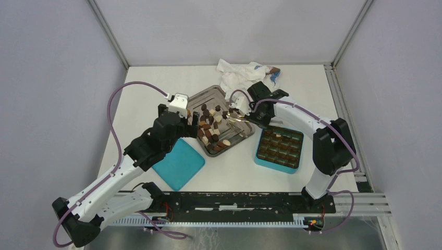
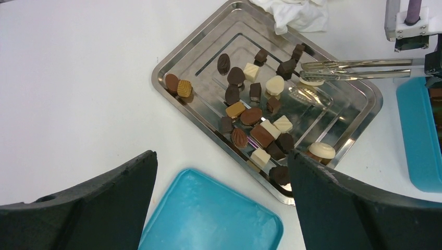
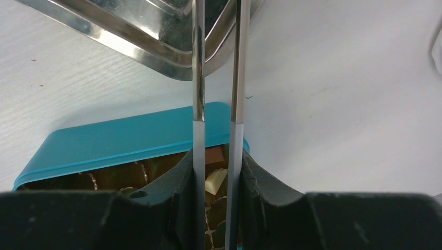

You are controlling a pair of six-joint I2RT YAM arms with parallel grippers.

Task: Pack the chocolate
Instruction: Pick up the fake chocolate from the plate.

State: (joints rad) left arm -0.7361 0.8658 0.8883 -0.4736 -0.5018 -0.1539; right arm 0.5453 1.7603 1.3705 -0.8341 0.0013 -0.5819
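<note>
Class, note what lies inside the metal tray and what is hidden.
Loose chocolate pieces, dark, light brown and cream, with tongs reaching over them. A finger of the left gripper covers one corner of the tray.

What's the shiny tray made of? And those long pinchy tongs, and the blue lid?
The tray looks like polished metal, probably steel: silvery, with mirror-like reflections. The tongs look like the same shiny metal. The blue lid seems smooth plastic or painted tin, softly glossy; hard to tell.

Chocolate pieces (image 2: 251, 115) are dark brown, tan and cream-white, some ridged; rectangular metal tray (image 2: 203, 47) silver; square box (image 1: 278, 165) and flat lid (image 2: 208, 219) teal; crumpled cloth (image 1: 237, 78) white, seemingly blue-marked.
</note>
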